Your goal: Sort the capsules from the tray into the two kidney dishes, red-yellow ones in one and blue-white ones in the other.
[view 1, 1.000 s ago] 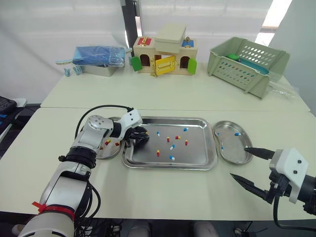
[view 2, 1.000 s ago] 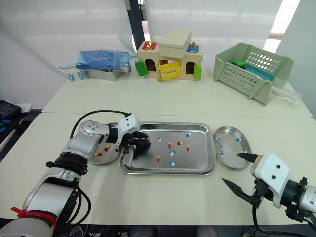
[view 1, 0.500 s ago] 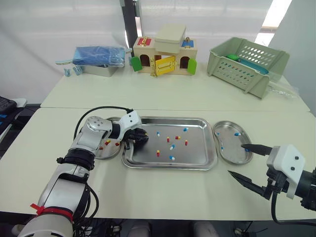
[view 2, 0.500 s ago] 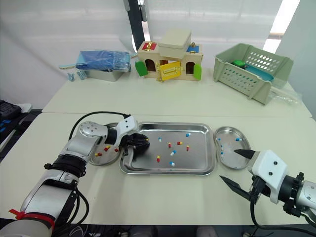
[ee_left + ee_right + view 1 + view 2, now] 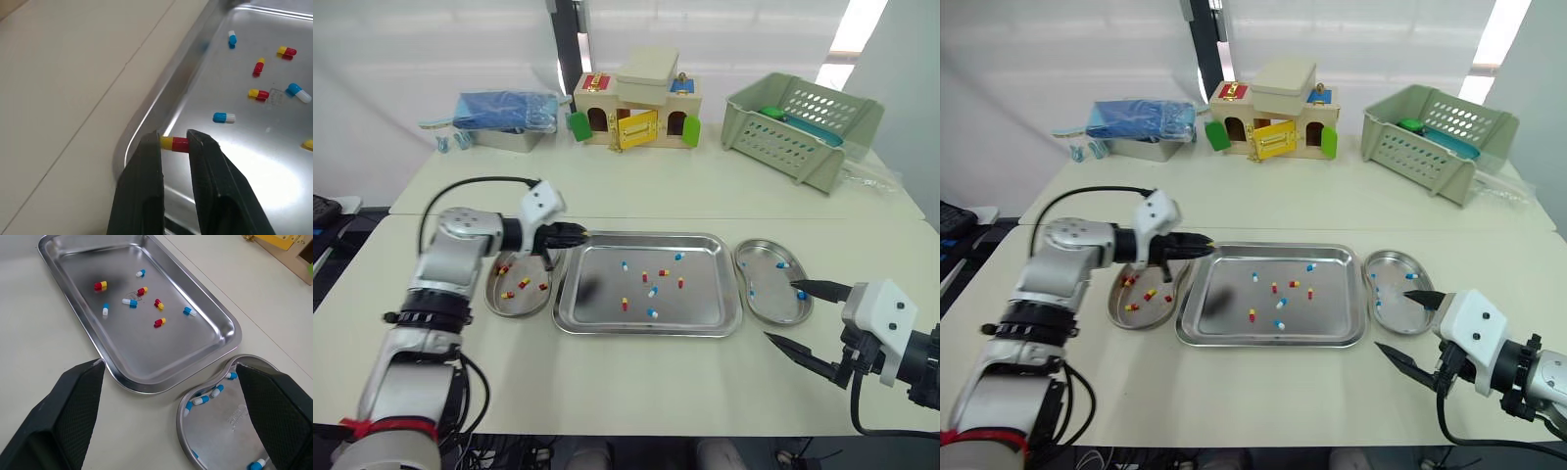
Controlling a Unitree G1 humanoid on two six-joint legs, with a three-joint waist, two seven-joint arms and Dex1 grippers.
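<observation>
the left dish (image 5: 524,305) on the tabletop (image 5: 636,382) holds a few red-yellow capsules. just right of it, over the far-left corner of the tray (image 5: 705,309), the left claw (image 5: 579,235) is clamped on a red-yellow capsule (image 5: 175,144), pinched at the very fingertips. loose capsules (image 5: 651,291) of both colours lie in the tray. the right dish (image 5: 771,305) holds blue-white ones; the right claw (image 5: 1390,321) hovers at its near edge, fingers wide apart. the risk: the smooth capsule squirts from that thin pinch and lands in the tray or rolls across the tabletop.

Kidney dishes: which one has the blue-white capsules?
The dish right of the tray: its capsules are all blue-white. The dish left of the tray holds red-yellow ones.
</observation>
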